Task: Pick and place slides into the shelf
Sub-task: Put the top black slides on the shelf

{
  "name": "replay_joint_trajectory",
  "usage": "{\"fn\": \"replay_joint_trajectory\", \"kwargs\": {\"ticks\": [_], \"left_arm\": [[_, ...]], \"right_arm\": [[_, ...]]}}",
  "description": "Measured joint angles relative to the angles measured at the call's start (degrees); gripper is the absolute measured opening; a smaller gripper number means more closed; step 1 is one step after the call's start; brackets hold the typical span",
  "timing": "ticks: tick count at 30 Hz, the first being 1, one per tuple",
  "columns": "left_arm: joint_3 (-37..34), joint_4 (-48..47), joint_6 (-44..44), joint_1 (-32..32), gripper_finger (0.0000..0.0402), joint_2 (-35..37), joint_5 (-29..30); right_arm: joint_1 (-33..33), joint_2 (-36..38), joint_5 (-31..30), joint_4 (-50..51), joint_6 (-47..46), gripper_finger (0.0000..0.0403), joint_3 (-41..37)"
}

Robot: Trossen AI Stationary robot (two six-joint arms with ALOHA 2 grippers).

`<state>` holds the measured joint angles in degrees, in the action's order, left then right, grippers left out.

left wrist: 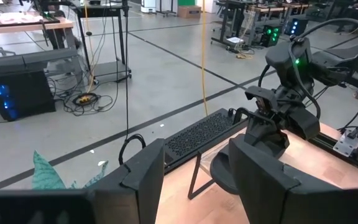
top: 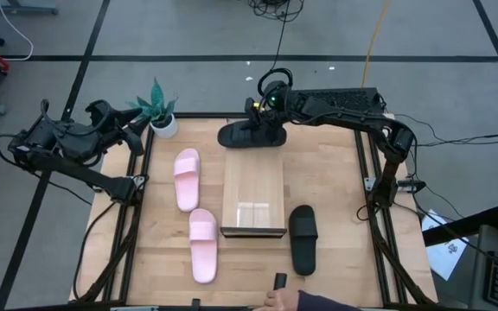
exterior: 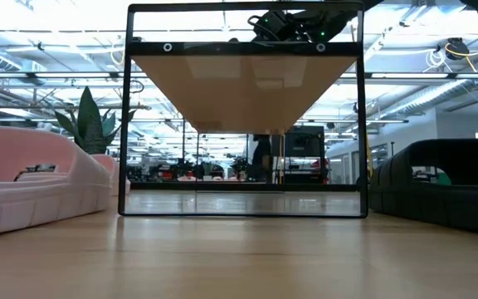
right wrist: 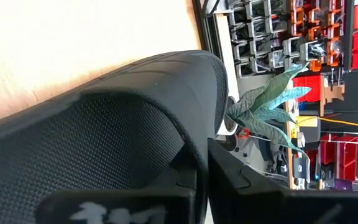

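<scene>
My right gripper [top: 251,115] pinches the matte black foam-like slide [top: 251,135], and up close its inner strap shows a fine woven, mesh-like texture while the outer skin looks smooth and dull. The other matte black slide [top: 303,238] has the same flat, unshiny finish. Two pale pink slides [top: 187,177] look soft, smooth, faintly satiny. The low light-wood shelf [top: 252,195] shows smooth, pale grain with a slight sheen, edged by a thin dark metal-looking frame. The wooden tabletop [top: 335,181] is light, smooth, lightly glossy.
</scene>
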<state>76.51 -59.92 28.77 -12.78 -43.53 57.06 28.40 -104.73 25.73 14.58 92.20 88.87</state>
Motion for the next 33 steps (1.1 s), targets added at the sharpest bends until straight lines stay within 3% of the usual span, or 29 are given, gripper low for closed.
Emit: {"fn": "replay_joint_trajectory", "kwargs": {"ticks": [11, 33], "left_arm": [[0.0, 0.0, 0.0, 0.0, 0.0182, 0.0, 0.0], [0.1, 0.0, -0.3, 0.0, 0.0182, -1.9, -1.9]], "right_arm": [[-0.3, 0.1, -4.7, -0.1, 1.6, 0.0008, -0.4], [-2.3, 0.1, -5.1, 0.7, -3.3, 0.0059, -0.5]]}}
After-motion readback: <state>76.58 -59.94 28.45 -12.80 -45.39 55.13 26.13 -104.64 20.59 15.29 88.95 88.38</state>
